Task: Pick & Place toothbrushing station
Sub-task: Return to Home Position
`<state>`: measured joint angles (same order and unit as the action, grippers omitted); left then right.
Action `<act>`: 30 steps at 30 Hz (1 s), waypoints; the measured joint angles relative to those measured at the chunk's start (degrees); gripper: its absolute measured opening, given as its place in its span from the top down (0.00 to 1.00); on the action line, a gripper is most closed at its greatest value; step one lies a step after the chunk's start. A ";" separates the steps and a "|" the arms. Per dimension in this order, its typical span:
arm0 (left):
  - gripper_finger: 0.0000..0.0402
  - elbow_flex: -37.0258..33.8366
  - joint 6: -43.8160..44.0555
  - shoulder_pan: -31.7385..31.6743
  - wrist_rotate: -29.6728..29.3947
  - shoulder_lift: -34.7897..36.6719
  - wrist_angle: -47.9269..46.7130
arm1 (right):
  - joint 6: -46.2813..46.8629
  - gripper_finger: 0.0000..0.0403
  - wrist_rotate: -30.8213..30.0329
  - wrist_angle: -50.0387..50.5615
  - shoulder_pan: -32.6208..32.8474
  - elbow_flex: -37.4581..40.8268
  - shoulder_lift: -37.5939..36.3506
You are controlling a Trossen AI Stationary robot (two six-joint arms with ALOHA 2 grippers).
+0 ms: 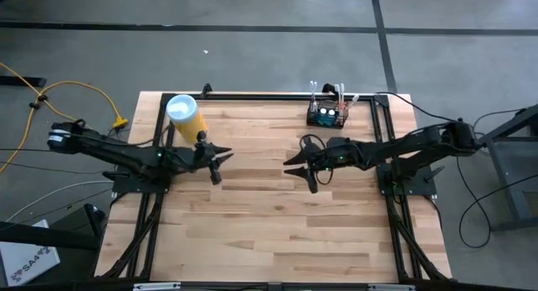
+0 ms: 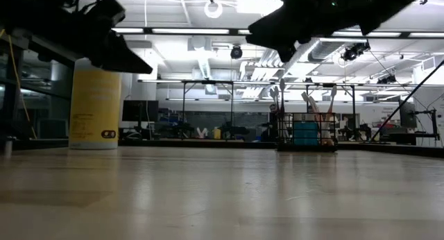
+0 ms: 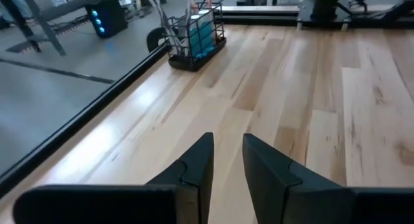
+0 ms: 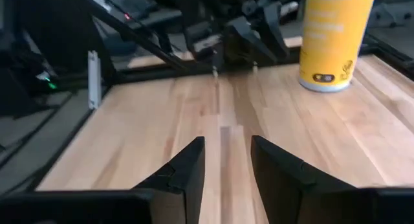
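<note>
Left pincer [image 3: 228, 141] and right pincer [image 4: 228, 142] are hovering part-open, gripping nothing. Wire basket [image 1: 327, 115] is sitting, seemingly stocked, at the table [image 1: 269, 232] edge.

Our left arm [image 1: 126, 156] and right arm [image 1: 403, 148] stretch inward from opposite sides, both held up in the air. We see the left gripper [image 1: 222, 165] and right gripper [image 1: 296, 170] facing each other, well apart. Each has its jaws slightly parted and grips nothing.

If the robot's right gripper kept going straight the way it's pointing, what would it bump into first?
Probably the left gripper, which faces it from the other side. The right gripper is open and points almost at it. The yellow canister stands off to one side. Depth is hard to judge, so it might just miss.
</note>
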<state>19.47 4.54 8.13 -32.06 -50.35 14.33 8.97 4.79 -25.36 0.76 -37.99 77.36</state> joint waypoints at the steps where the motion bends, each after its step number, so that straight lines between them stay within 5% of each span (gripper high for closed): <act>1: 0.81 -1.12 0.06 -0.72 1.19 1.45 0.12 | 0.27 0.71 0.03 -2.19 0.20 1.40 -0.01; 6: 0.81 -4.47 -0.75 -2.69 7.36 7.75 1.33 | 3.28 0.71 -0.33 -12.01 0.93 10.39 -3.01; 14: 0.81 -7.72 -2.98 -2.79 8.02 12.55 0.41 | 6.47 0.71 -6.61 -27.86 0.71 26.71 -13.37; 30: 0.81 -8.65 -4.03 -6.60 8.14 14.76 -2.42 | 5.77 0.71 -21.23 -19.29 0.58 37.30 -32.85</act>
<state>10.81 0.51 1.53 -23.92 -35.59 11.91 14.75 -16.44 -44.66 1.34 -0.69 44.52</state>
